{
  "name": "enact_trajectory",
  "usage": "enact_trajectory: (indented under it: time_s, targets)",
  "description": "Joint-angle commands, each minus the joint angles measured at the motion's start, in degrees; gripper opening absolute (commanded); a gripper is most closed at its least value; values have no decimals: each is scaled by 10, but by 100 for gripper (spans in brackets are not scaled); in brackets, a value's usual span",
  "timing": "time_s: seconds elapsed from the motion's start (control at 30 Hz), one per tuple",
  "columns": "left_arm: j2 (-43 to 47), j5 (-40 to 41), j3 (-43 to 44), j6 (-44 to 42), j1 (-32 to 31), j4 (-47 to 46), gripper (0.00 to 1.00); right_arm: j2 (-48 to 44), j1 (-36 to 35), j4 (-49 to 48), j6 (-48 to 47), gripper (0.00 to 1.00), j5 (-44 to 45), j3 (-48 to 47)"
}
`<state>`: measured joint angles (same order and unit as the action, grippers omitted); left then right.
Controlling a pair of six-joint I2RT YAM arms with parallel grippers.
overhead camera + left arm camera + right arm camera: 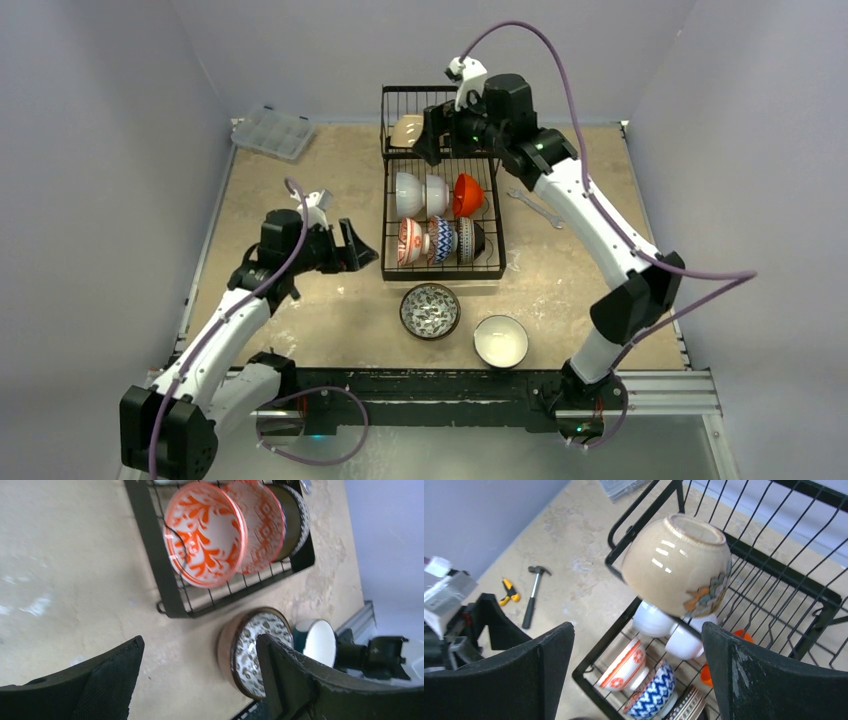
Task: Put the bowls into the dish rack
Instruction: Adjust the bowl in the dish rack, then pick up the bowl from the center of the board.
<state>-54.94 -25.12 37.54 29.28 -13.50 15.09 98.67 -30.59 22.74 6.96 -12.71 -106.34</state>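
On a mottled beige table (pixel 300 300), walled in pale grey, six glossy round bowls (pixel 440 195) are stood on edge in the black wire dish rack (pixel 443 273), and a tan bowl (pixel 676 565) is perched on its raised tier. A patterned bowl (pixel 430 310) and a white-lined bowl (pixel 500 340) are set on the tabletop. The left gripper (pixel 357 250) and right gripper (pixel 432 140) are spread wide, with nothing gripped.

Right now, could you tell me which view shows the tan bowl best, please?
Right wrist: the tan bowl is large, base showing, on the dish rack. Top external shows it small; left wrist misses it.
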Motion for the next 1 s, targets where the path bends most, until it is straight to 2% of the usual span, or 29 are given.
enact_trajectory:
  time_s: [0.0,0.2,0.43,0.6,0.73,0.83,0.97]
  targets:
    - [38,-3,-26,64,-49,1,79,-70,6,-48,40,99,-37,70]
    - [33,40,-4,110,-168,-13,75,-154,51,-128,109,99,-132,223]
    - [-78,149,77,99,-350,-35,73,-248,150,-196,175,99,-246,364]
    - [-203,228,165,64,-467,-31,72,-302,209,-177,184,99,-231,414]
    - [-312,291,247,27,-537,-3,71,-342,246,-155,185,99,-196,454]
    - [-381,338,300,3,-570,24,71,-364,261,-133,181,99,-163,480]
    - [-448,367,328,-23,-593,30,71,-388,268,-108,167,99,-129,503]
